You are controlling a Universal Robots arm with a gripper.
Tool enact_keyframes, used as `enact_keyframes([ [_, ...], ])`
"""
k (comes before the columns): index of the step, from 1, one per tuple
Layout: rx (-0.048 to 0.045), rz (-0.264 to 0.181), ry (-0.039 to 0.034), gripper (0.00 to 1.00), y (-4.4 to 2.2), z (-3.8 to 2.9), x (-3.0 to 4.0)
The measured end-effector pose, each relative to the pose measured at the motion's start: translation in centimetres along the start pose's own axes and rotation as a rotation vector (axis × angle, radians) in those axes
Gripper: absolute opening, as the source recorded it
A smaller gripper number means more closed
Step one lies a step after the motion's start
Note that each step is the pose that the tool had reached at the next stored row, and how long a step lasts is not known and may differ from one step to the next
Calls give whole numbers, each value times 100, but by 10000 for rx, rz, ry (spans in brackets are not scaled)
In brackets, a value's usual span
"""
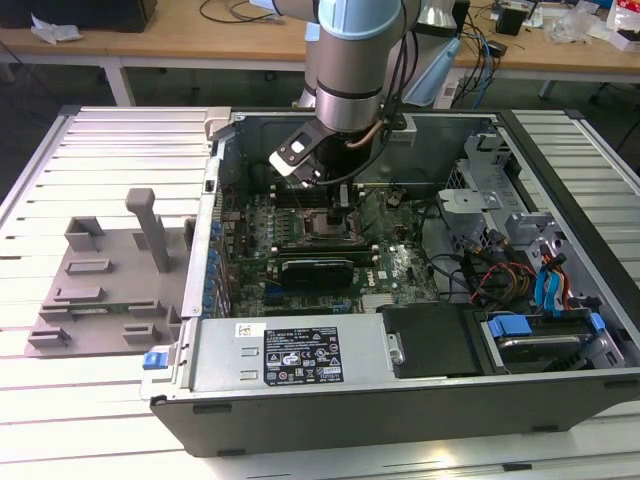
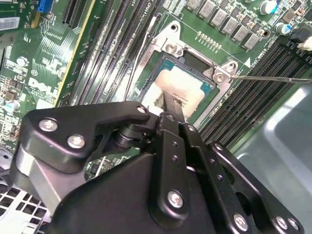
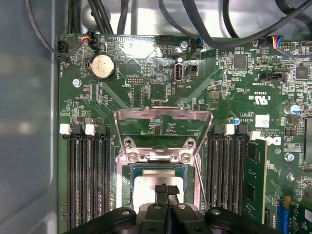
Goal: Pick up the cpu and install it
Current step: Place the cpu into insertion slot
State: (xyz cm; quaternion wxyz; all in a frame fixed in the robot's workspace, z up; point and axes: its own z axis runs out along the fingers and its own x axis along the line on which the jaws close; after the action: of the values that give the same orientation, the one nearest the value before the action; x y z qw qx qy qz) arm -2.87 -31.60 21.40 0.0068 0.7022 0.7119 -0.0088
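Inside open case, exterior view: gripper [image 1: 342, 203] low over motherboard socket [image 1: 322, 230].
Second wrist view: cpu [image 2: 184, 82] flat in socket, matte silver-grey square with dark green rim. Gripper pressed together, tip on or just above it.
First wrist view: shiny steel frame [image 3: 163, 116] open.
Seating step, I judge; calls for level, light contact.

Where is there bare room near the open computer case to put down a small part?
Free: the slatted table beyond the grey fixture, on the exterior view's left, and the strip at that view's right of the case. Crowded: inside the case, where the gripper hangs over the cpu, with cables beside.
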Motion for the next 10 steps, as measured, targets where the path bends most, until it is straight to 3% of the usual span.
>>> enact_keyframes([
  [4, 1, 0, 3, 11, -70, 21, 40],
  [10, 1, 1, 3, 11, -90, 34, 53],
])
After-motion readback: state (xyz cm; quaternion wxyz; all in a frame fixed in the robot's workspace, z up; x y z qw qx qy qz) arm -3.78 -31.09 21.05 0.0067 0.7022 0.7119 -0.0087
